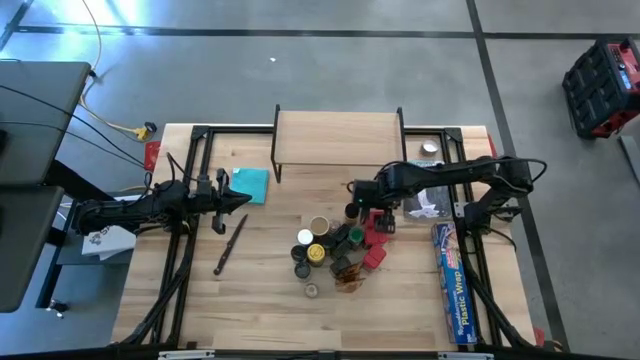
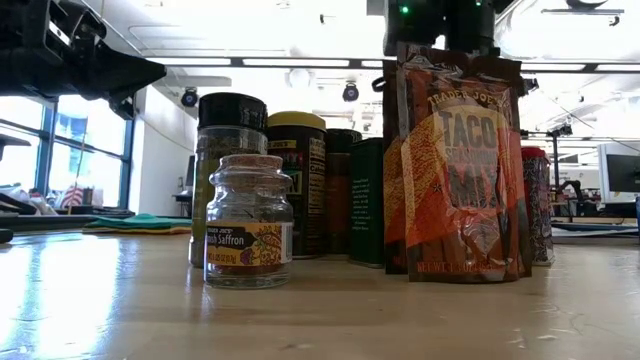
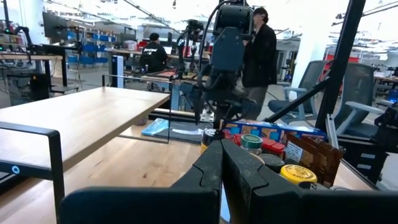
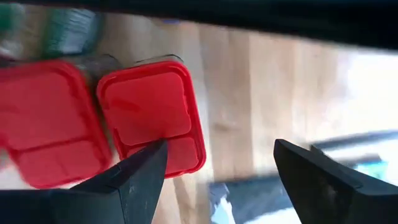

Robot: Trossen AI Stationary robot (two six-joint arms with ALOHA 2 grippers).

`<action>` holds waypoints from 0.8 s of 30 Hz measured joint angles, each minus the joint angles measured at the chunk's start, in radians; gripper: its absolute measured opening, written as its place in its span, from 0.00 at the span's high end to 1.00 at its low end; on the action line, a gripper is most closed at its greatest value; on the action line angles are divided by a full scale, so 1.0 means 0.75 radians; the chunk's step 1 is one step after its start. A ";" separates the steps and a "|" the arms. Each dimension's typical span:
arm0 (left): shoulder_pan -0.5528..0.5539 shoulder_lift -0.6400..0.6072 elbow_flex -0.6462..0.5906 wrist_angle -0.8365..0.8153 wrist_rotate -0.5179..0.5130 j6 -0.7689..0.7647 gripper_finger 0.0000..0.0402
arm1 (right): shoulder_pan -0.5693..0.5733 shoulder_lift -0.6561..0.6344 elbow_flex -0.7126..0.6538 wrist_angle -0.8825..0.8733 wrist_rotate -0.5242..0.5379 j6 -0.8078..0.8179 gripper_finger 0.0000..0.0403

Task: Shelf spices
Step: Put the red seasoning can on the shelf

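From above, the spices (image 1: 335, 250) cluster near the middle of the tabletop (image 1: 260, 300), and the shelf (image 1: 338, 137) stands at the far edge. The right gripper (image 1: 378, 222) hangs over two red boxes (image 1: 376, 225) at the cluster's far right side; it hides only part of one. The left gripper (image 1: 222, 200) waits near the left edge beside a teal cloth (image 1: 251, 185).

At tabletop height, a taco mix packet (image 2: 455, 165) stands upright and hides whatever is behind it; a small saffron jar (image 2: 248, 222) stands in front of taller jars (image 2: 265, 180).

The left wrist view shows its jaws pressed together, holding nothing, with the shelf top (image 3: 68, 121) beside them.

The right wrist view shows its jaws spread wide, empty, above one red box (image 4: 149, 121); a second red box (image 4: 46, 121) is cut off.
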 joint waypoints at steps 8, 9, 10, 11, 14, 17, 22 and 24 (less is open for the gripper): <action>0.000 0.000 0.000 0.000 -0.001 0.002 1.00 | -0.001 -0.107 -0.002 -0.020 0.020 0.065 0.28; 0.000 0.000 0.000 -0.001 -0.001 0.002 1.00 | 0.001 -0.126 -0.002 -0.019 -0.005 0.032 0.28; 0.000 0.000 0.000 -0.001 -0.001 0.002 1.00 | 0.005 -0.141 -0.002 -0.016 -0.046 -0.018 0.28; 0.000 0.000 0.000 0.000 -0.001 0.002 1.00 | 0.009 -0.154 -0.002 -0.007 -0.088 -0.072 0.28; 0.000 0.000 0.000 0.000 -0.001 0.002 1.00 | 0.026 -0.154 -0.002 0.024 -0.119 -0.221 0.28; 0.000 0.000 0.000 0.000 -0.001 0.003 1.00 | 0.037 -0.115 -0.002 0.025 -0.122 -0.331 0.28; 0.001 0.000 0.000 0.001 -0.001 0.003 1.00 | 0.039 -0.029 -0.002 0.027 -0.123 -0.355 0.28; 0.001 0.000 0.000 0.000 -0.001 0.003 1.00 | 0.043 0.000 -0.002 0.026 -0.123 -0.355 0.28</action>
